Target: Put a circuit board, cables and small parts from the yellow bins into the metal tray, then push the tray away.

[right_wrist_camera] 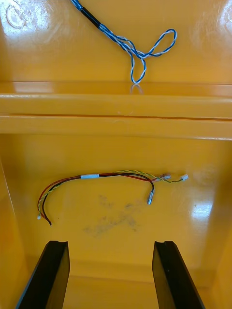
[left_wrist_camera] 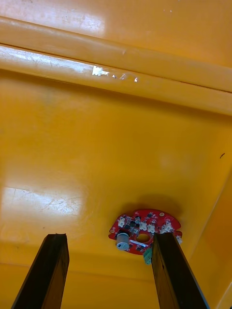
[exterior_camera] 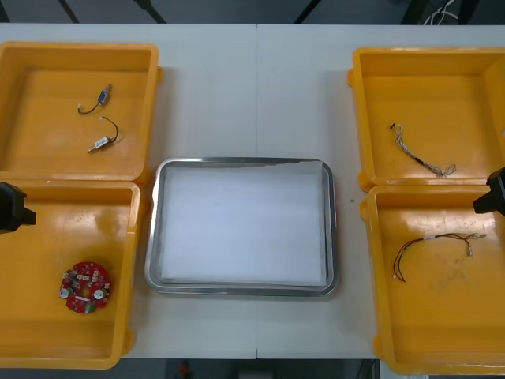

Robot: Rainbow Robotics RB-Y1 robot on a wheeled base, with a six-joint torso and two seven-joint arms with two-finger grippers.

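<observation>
circuit board (left_wrist_camera: 144, 230) beside left hand (left_wrist_camera: 110, 237) (fingers (left_wrist_camera: 46, 270) apart)

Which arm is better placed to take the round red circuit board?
Left: the open left tool hangs over the yellow bin holding the round red circuit board; the right tool is across the metal tray.

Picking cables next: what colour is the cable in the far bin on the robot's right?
The cable is twisted blue and white, clearest in the right wrist view.
</observation>
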